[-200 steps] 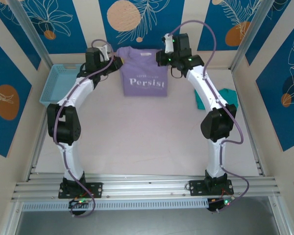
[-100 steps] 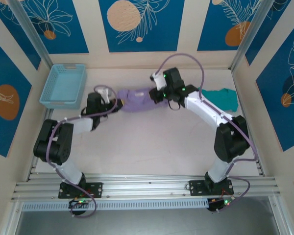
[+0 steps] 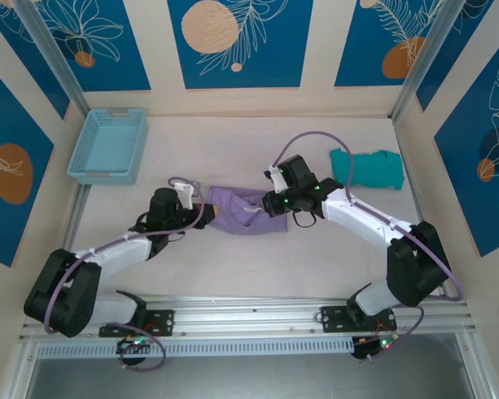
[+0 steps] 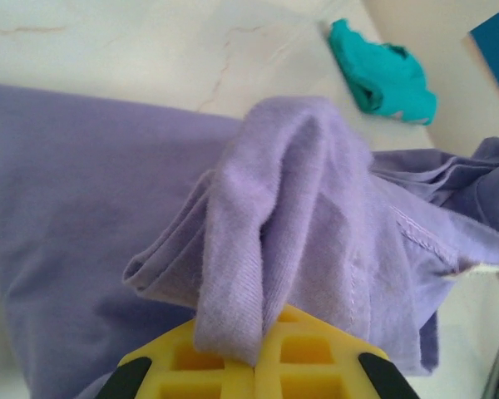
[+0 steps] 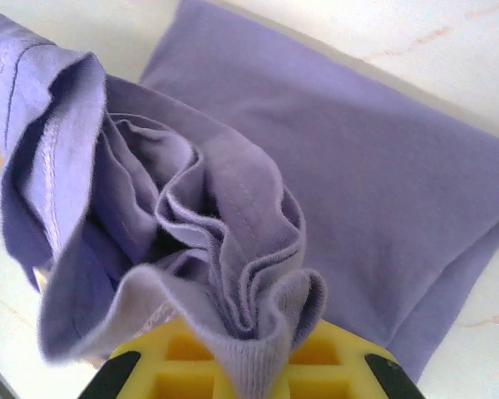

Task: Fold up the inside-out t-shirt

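Observation:
The inside-out t-shirt is a lavender bundle lying on the table between the two arms, near the middle. My left gripper is shut on its left end; a bunched fold of the t-shirt runs up from between the yellow fingers. My right gripper is shut on its right end, where a crumpled wad of the t-shirt with a ribbed hem sits clamped between the yellow fingers. The rest of the fabric lies flat on the table beyond both grippers.
A light blue basket stands at the back left. A teal-green garment lies crumpled at the back right, also seen as a teal heap. Patterned blue walls and metal posts enclose the table.
Both arms have swung down and toward the near side, carrying the t-shirt from an upright hanging spread at the back to a low bundle on the table's middle. Both grips have held.

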### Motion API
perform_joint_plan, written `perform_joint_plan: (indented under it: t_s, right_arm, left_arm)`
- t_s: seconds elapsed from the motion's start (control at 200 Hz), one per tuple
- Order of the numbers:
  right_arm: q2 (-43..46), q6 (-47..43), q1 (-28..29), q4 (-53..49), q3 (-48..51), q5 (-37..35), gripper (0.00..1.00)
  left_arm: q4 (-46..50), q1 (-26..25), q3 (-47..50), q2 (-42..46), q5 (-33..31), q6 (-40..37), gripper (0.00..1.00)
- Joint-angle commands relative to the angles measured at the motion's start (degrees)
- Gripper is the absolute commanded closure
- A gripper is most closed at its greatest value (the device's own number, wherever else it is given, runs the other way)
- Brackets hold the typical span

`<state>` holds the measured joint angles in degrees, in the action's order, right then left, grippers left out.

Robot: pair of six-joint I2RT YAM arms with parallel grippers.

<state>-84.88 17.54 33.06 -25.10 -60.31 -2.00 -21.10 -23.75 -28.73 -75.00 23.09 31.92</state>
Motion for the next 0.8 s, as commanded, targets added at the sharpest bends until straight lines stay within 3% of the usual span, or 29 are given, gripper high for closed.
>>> perform_joint_plan:
  t_s: [0.0,0.615,0.795]
  right_arm:
    - [-3.98,4.4,-1.3,-3.05,-2.39,-0.76,1.0]
    - [-19.62,0.74,-6.8,-8.68,-15.95,-1.21,0.94]
    - [-29.69,0.14,-9.04,-10.12,-24.72,-4.41,0.82]
  left_arm:
    - [7.33,0.43,-4.27,-3.09,-3.88,-4.05,1.0]
    - [7.62,2.54,-15.98,-17.47,-6.38,-8.94,0.96]
    - [3.61,3.25,-20.05,-25.08,-9.4,-8.84,0.89]
